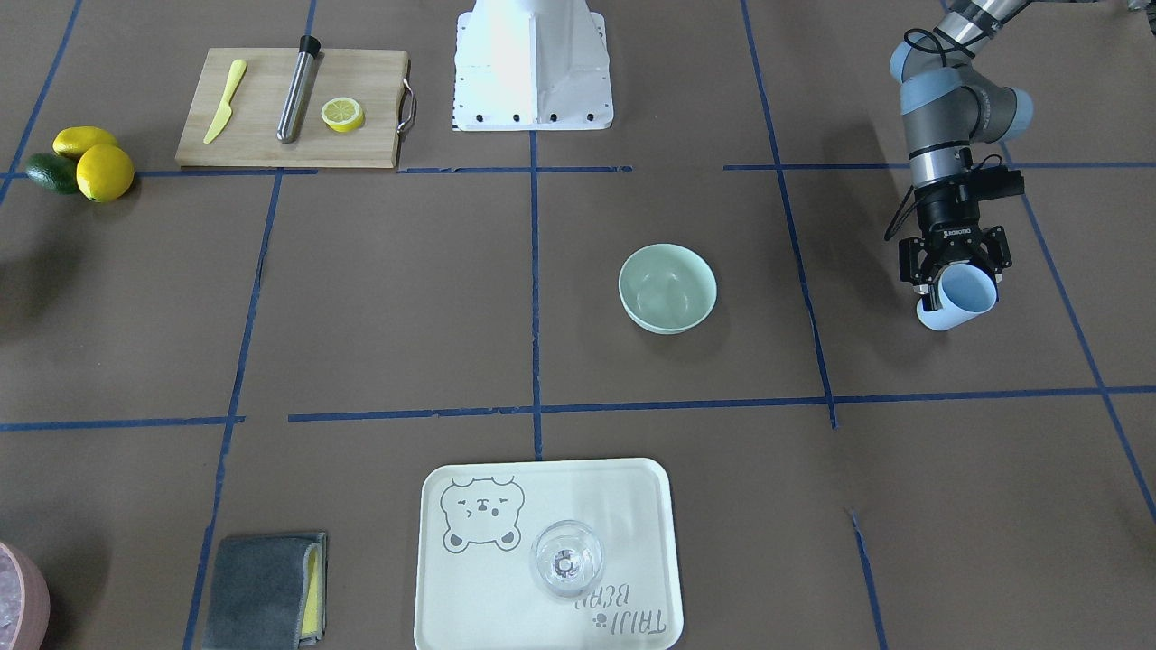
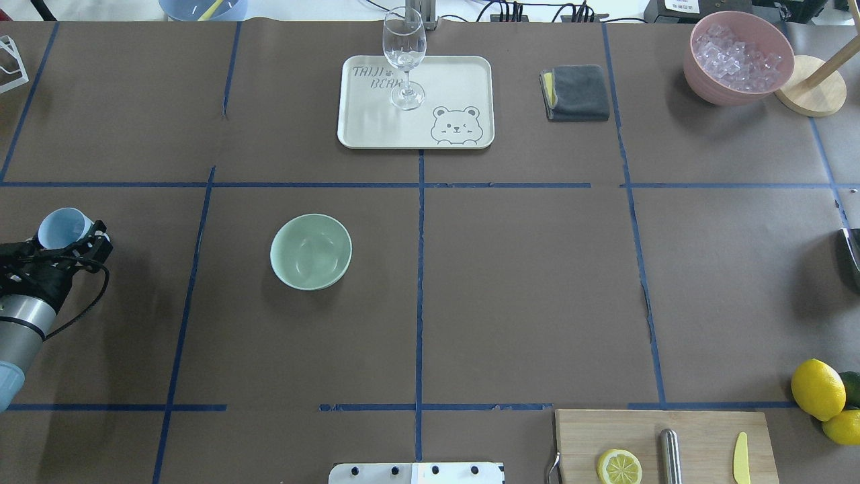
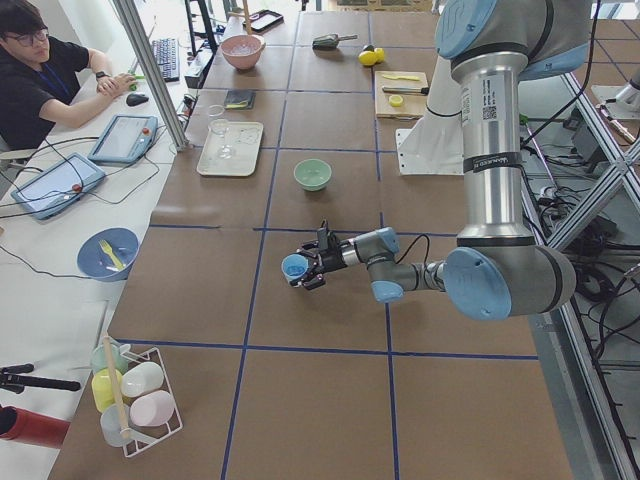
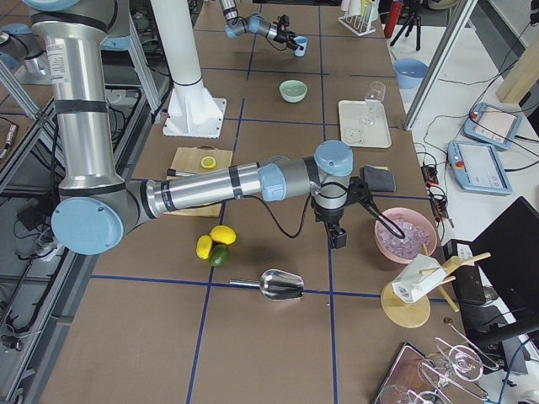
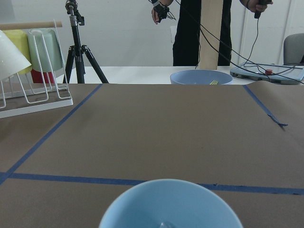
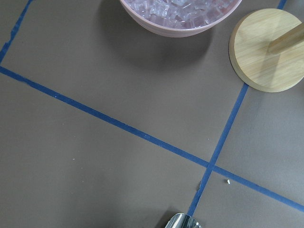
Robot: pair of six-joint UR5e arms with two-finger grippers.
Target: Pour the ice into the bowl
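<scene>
The pale mint-green bowl (image 1: 667, 287) (image 2: 311, 251) stands upright on the brown table and looks empty. My left gripper (image 1: 957, 293) (image 2: 67, 232) is open around a light blue cup (image 1: 966, 293) (image 2: 62, 226), standing on the table, well off to the bowl's side. The cup's rim (image 5: 171, 204) fills the bottom of the left wrist view; I cannot tell what is in it. Ice (image 2: 738, 52) (image 6: 180, 9) lies heaped in a pink container (image 2: 712, 91). My right gripper (image 4: 338, 242) hangs near that container; it is open.
A white tray (image 2: 457, 74) carries a clear glass (image 2: 404, 57). A grey cloth (image 2: 578, 93), a wooden round base (image 2: 809, 94), a cutting board (image 2: 699, 430) with lemon half, metal rod and knife, lemons (image 2: 816, 388) and a metal scoop (image 4: 278, 286) lie around.
</scene>
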